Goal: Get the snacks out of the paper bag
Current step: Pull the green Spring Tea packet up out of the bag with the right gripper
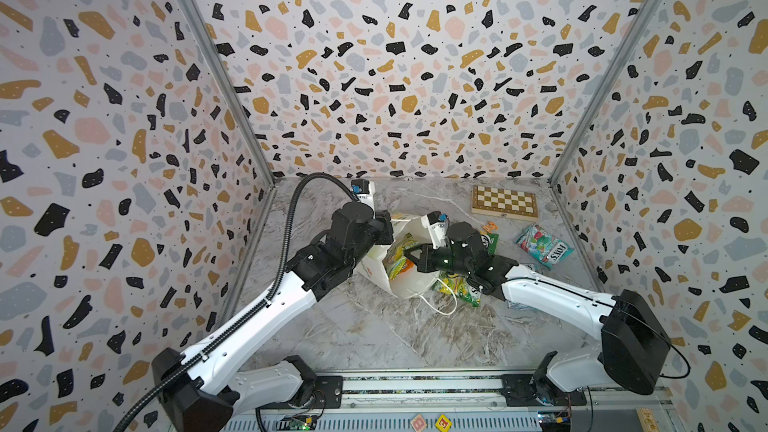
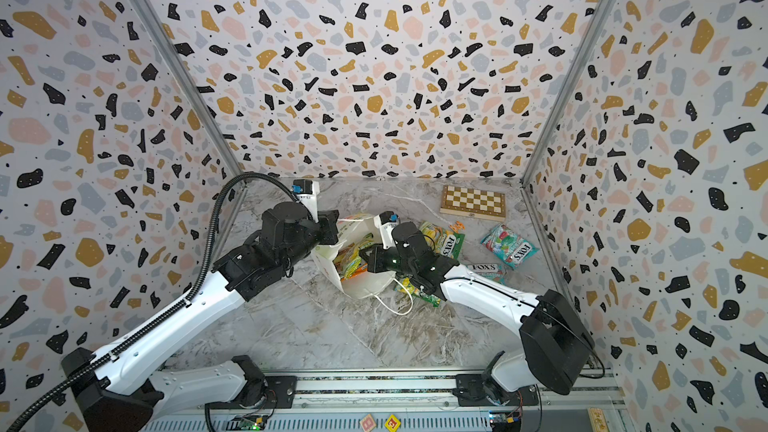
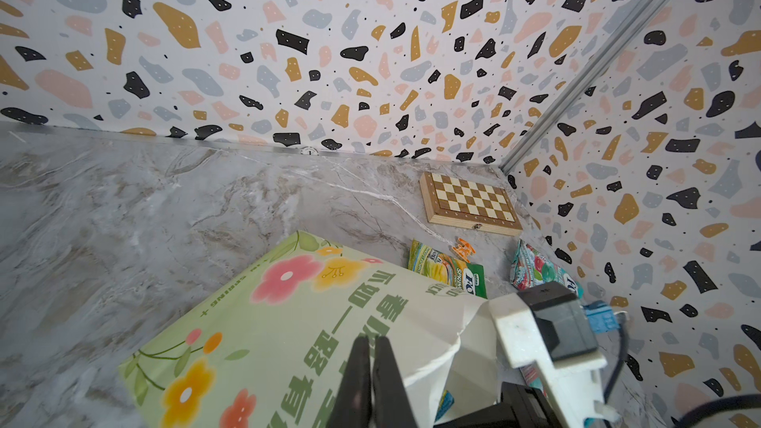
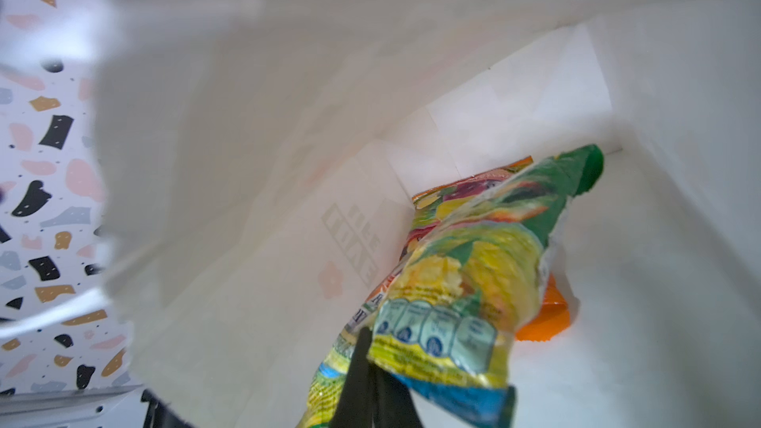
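The white paper bag (image 1: 409,280) (image 2: 365,286) lies on its side mid-table, mouth toward the right arm, green flowered side (image 3: 288,314) up. My left gripper (image 1: 387,228) (image 2: 332,224) (image 3: 370,341) is shut on one of the bag's cord handles. My right gripper (image 1: 409,254) (image 2: 365,255) (image 4: 370,358) is inside the mouth, shut on a green-yellow snack packet (image 4: 465,282) (image 1: 397,257). A pink-orange packet (image 4: 543,319) lies under it in the bag. Outside lie a teal-and-red packet (image 1: 542,245) (image 2: 509,249), a green-yellow one (image 2: 442,238) (image 3: 449,267), another (image 1: 457,286) under the right arm, and a pale one (image 2: 486,272).
A folded chessboard (image 1: 505,201) (image 3: 469,203) lies at the back right, with a small orange trinket (image 1: 489,227) (image 2: 458,226) in front of it. Patterned walls close three sides. The bag's other cord handle (image 1: 440,309) trails toward the front. Two letter blocks (image 1: 430,423) sit on the front rail.
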`<move>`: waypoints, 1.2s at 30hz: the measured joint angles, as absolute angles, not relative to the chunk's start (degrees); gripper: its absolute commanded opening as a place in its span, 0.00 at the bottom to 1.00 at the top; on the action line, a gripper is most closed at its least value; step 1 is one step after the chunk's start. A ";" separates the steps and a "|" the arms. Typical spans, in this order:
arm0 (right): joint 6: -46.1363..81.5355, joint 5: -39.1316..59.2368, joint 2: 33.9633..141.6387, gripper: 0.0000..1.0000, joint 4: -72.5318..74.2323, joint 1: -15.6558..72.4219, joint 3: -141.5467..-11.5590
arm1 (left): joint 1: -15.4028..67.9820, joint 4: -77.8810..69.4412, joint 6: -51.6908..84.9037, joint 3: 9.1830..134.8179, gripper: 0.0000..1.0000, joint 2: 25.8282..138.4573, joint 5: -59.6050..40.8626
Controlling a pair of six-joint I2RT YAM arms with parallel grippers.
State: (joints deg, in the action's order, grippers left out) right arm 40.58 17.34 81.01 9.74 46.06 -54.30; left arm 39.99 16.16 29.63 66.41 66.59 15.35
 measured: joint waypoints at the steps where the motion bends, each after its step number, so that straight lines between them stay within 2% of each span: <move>1: 40.07 17.74 80.44 0.00 9.30 46.00 -54.81 | 39.99 16.38 29.71 66.57 0.00 66.78 15.75; 20: 32.99 21.45 73.25 0.00 0.14 42.24 -68.10 | 37.54 18.94 29.10 73.03 0.00 71.85 19.68; 36: 30.55 18.46 70.37 0.00 -6.26 32.84 -78.94 | 30.13 18.52 27.24 73.23 0.00 72.03 13.39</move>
